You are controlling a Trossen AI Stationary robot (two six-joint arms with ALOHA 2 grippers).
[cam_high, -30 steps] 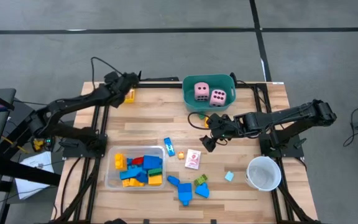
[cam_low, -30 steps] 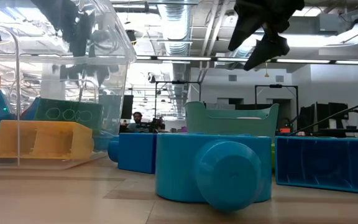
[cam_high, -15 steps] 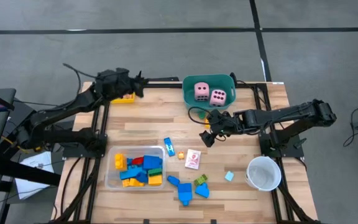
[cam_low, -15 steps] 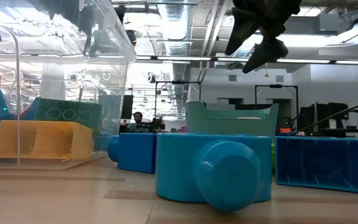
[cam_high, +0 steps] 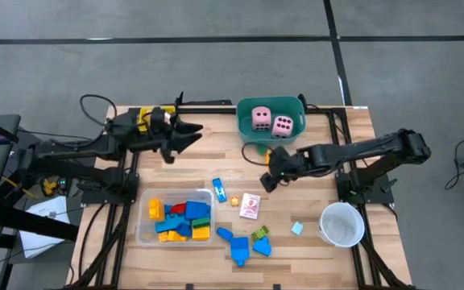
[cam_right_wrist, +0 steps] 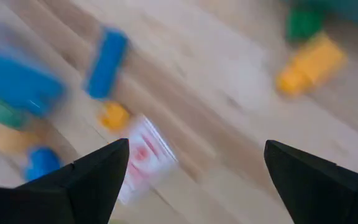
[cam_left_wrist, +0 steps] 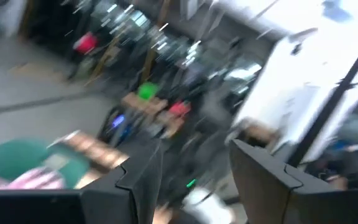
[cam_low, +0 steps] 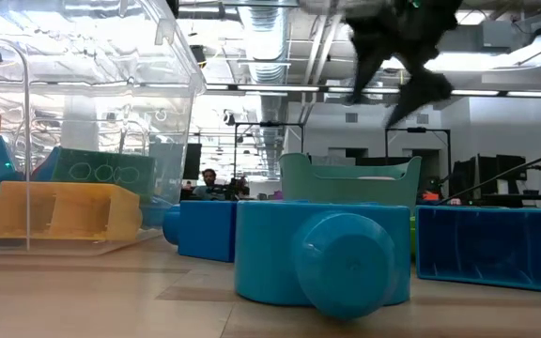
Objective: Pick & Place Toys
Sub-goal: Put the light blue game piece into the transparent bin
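My left gripper [cam_high: 190, 138] hangs over the table's far left part, pointing level toward the teal tub [cam_high: 246, 133]. It is open, and only the room shows between its fingers [cam_left_wrist: 194, 155]. My right gripper [cam_high: 267, 179] hovers open above the table's middle, slanting down. Below it lie a pink-white card [cam_right_wrist: 145, 155], a blue block [cam_right_wrist: 107, 62] and a yellow block [cam_right_wrist: 309, 62]. Two pink dice [cam_high: 262, 118] sit in the tub. More blocks fill the clear tray [cam_high: 143, 234], and blue blocks [cam_high: 240, 246] lie near the front edge.
A white cup [cam_high: 341, 224] stands at the near right. Something yellow [cam_high: 145, 116] shows behind my left arm at the far left corner. A small light-blue piece [cam_high: 296, 228] and a green block [cam_high: 260, 234] lie near the front. Bare wood lies between the tub and the clear tray.
My left gripper has risen from the yellow thing at the far left corner and swung toward the table's right and near side. It has tipped from pointing down to level. My right gripper has rolled a little in place.
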